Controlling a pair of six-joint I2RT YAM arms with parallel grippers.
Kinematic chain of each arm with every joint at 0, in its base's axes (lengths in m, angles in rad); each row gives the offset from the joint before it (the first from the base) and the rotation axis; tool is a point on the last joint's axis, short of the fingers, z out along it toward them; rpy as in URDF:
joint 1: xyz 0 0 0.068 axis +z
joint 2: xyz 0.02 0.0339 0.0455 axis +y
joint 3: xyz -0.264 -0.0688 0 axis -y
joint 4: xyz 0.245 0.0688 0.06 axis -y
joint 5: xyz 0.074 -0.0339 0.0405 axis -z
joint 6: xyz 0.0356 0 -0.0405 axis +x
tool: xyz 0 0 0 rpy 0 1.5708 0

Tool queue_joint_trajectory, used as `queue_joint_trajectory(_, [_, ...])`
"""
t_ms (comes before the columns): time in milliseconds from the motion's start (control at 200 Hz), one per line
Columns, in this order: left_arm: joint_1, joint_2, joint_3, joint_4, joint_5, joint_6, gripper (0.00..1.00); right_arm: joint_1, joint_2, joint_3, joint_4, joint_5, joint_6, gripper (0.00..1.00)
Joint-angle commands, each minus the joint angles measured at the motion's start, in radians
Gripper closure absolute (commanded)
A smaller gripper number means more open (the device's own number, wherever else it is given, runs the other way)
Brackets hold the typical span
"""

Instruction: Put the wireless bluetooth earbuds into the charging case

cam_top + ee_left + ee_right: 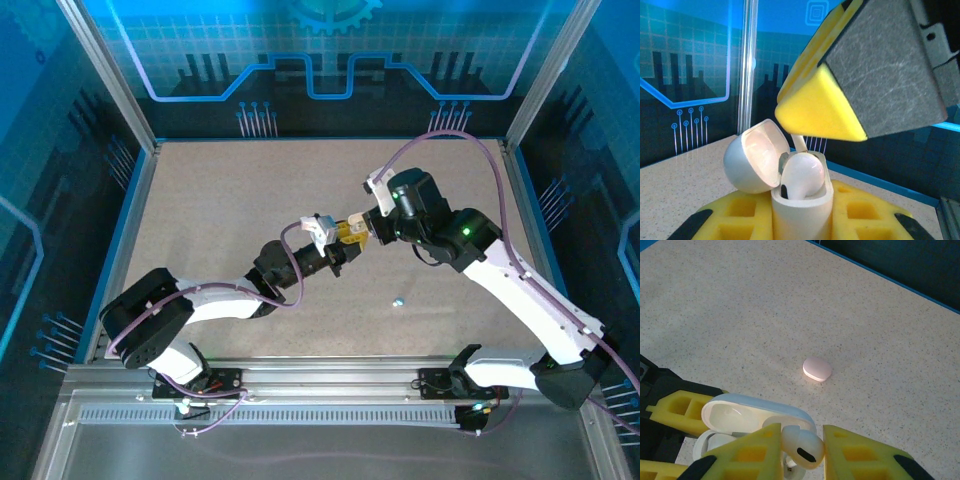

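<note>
Left gripper [802, 227] clamped on charging case [802, 210], lid open. Right gripper [802, 457] pinches white earbud [802, 445], bud sitting in case mouth. Pink earbud [817, 369] case on table [740, 300], apart from case.

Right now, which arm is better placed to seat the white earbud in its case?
The right arm, probably: the right fingers pinch the white earbud at the mouth of the open case. The left fingers are clamped on that case, just steadying it.
</note>
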Motion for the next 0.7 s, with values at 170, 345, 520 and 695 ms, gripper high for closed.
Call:
queue_joint_trajectory(170, [0.008, 0.005, 0.028, 0.066, -0.023, -0.034, 0.78, 0.017, -0.022, -0.029, 0.01, -0.016, -0.006, 0.76])
queue_joint_trajectory(345, [0.01, 0.006, 0.025, 0.073, -0.032, -0.039, 0.78, 0.016, -0.022, -0.032, 0.006, -0.062, -0.018, 0.75])
queue_joint_trajectory(520, [0.01, 0.003, 0.022, 0.084, -0.038, -0.038, 0.78, 0.011, -0.024, -0.029, -0.019, -0.138, -0.015, 0.71])
queue_joint_trajectory(695, [0.01, 0.003, 0.022, 0.092, -0.033, -0.038, 0.78, -0.012, -0.029, -0.035, -0.026, -0.172, 0.018, 0.69])
